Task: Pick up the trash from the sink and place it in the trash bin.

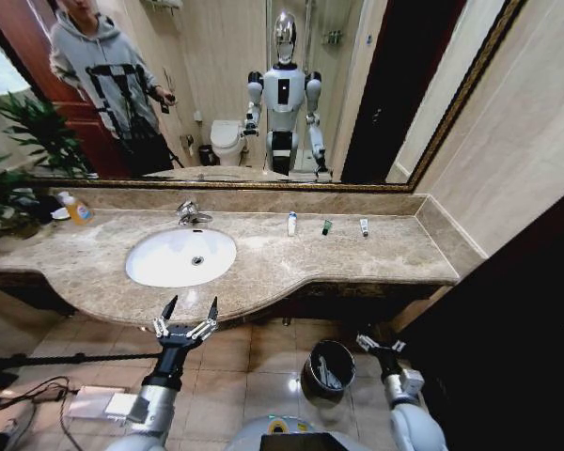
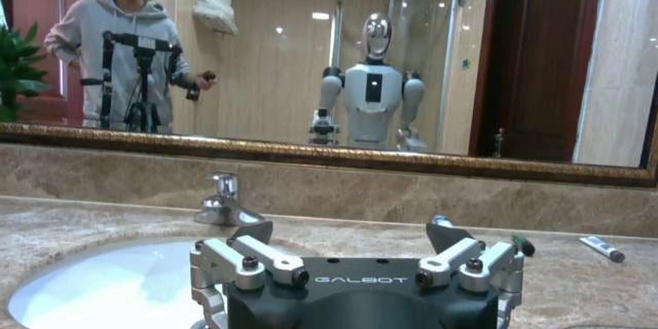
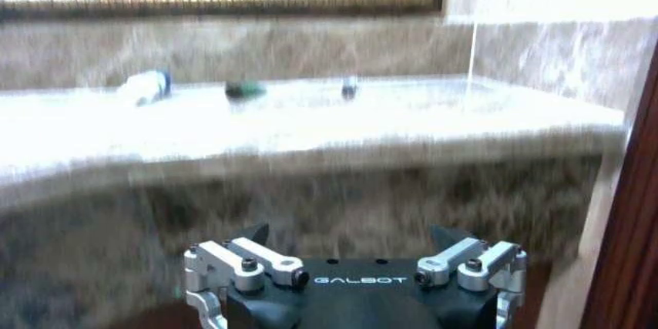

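Orange soap bottle (image 1: pixel 76 209) at counter's far left, beside green plant (image 1: pixel 23 155); gold-framed mirror (image 1: pixel 357 94) above.

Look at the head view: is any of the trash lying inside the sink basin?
No. The sink basin is bare white, while three small items lie on the countertop along the back wall.
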